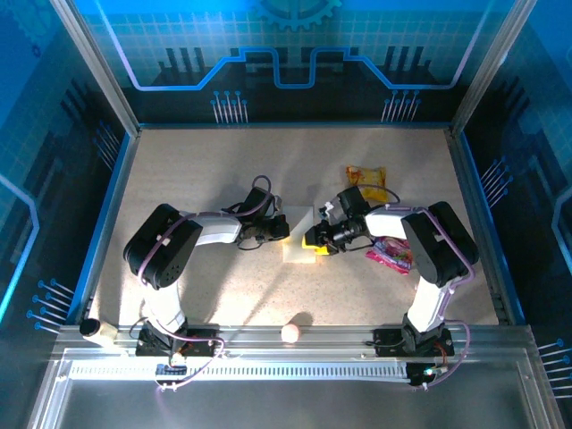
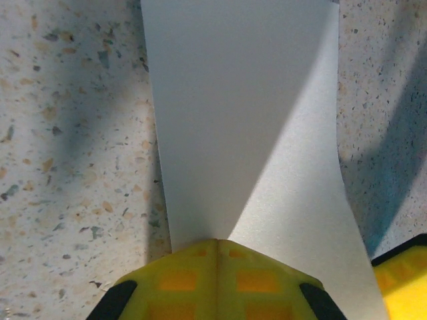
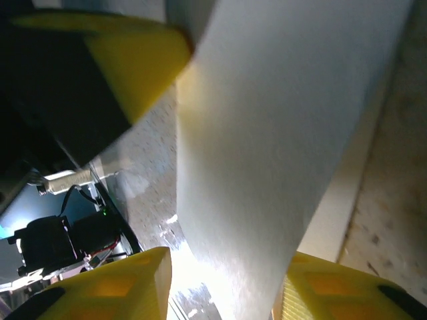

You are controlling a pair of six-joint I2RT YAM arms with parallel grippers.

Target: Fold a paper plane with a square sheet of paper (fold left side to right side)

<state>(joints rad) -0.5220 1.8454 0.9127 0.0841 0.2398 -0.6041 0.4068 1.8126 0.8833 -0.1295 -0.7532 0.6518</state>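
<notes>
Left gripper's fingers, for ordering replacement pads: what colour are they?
Yellow fingers, clearest in the left wrist view.

Left arm (image 1: 165,246): we see it bent at the elbow, forearm reaching right toward the middle.
Left hand (image 2: 217,257): we find its yellow fingers (image 2: 180,280) pressed together, tips meeting.
Right arm (image 1: 438,241): bent likewise, forearm reaching left.
Right hand (image 3: 227,280): we see its two fingers (image 3: 127,283) standing apart, close by the left hand.
</notes>
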